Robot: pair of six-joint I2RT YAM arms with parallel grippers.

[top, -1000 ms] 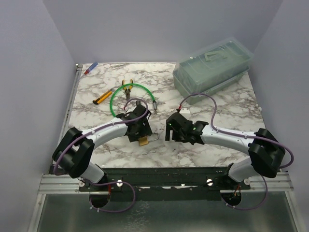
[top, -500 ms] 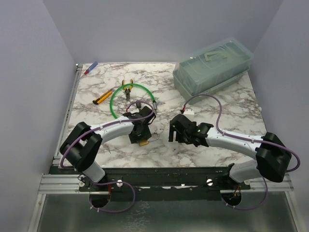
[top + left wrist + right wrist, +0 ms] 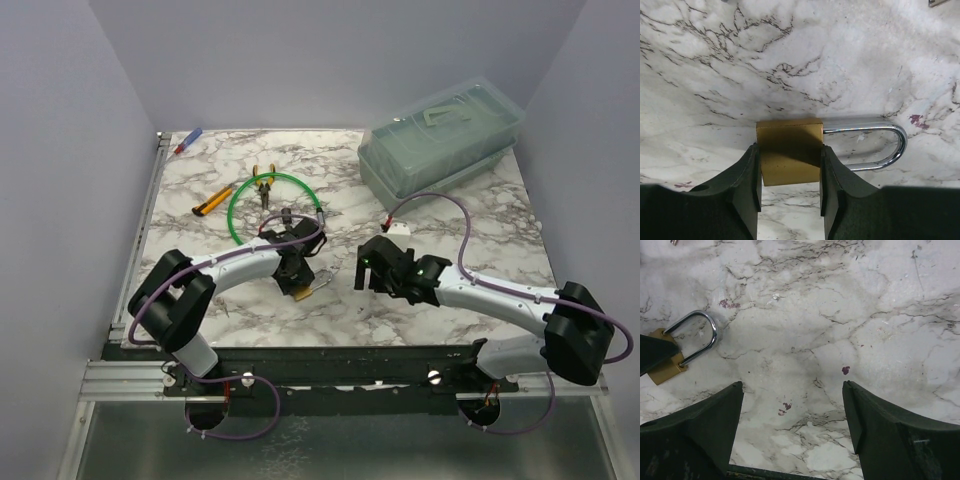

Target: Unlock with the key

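Note:
My left gripper (image 3: 297, 277) is shut on the small brass padlock (image 3: 304, 291), which lies flat on the marble table (image 3: 460, 240). In the left wrist view the two fingers (image 3: 747, 175) press the sides of the brass body (image 3: 790, 150), and the silver shackle (image 3: 892, 145) points right. My right gripper (image 3: 368, 272) is open and empty just right of the lock, low over the table. Its wrist view shows the padlock (image 3: 667, 367) at the left edge. I cannot make out the key; a tiny silvery bit (image 3: 939, 2) shows at the frame's edge.
A green cable loop (image 3: 243, 205) with a silvery cylinder end (image 3: 320, 216) lies behind the left gripper. Pliers (image 3: 263, 186), a yellow utility knife (image 3: 212, 202) and a pen (image 3: 188, 141) lie at the back left. A clear lidded box (image 3: 440, 135) stands at the back right.
The left arm has lowered and its wrist has turned, and its gripper has closed on the padlock, whose shackle now points right. The right gripper has shifted a little to the right, still open.

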